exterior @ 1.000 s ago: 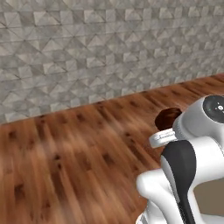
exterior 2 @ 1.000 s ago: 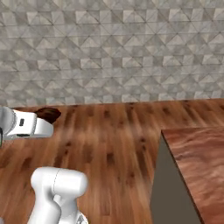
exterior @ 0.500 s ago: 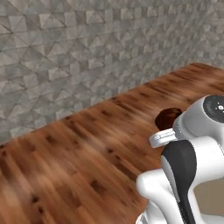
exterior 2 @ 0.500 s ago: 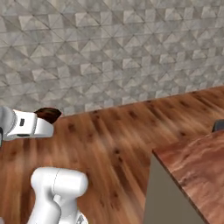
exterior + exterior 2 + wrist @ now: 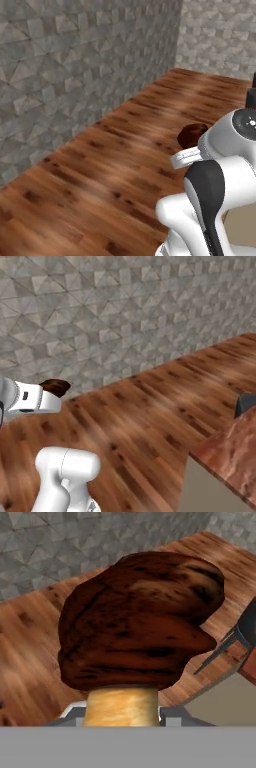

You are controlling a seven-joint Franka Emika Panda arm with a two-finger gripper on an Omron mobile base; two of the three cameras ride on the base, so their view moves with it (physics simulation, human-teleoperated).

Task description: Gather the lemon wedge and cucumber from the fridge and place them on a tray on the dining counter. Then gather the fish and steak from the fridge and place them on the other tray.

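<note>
One steak (image 5: 140, 622), one dining counter (image 5: 235, 443), one dark stool (image 5: 245, 404).

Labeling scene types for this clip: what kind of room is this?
Probably an open kitchen or dining room: wood plank floor, grey stone-tile wall, the corner of the reddish wood-topped dining counter with a dark stool beside it. The gripper carries the steak.

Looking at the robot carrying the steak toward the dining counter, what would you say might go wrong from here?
1. The steak bulges well past the gripper; held only at its lower end, it might slip or swing loose during the drive.
2. The dining counter corner and a dark stool stand near on the right; a wide arm swing could clip them.
3. The steak blocks much of the hand view, so placement may be hard to judge.
</note>
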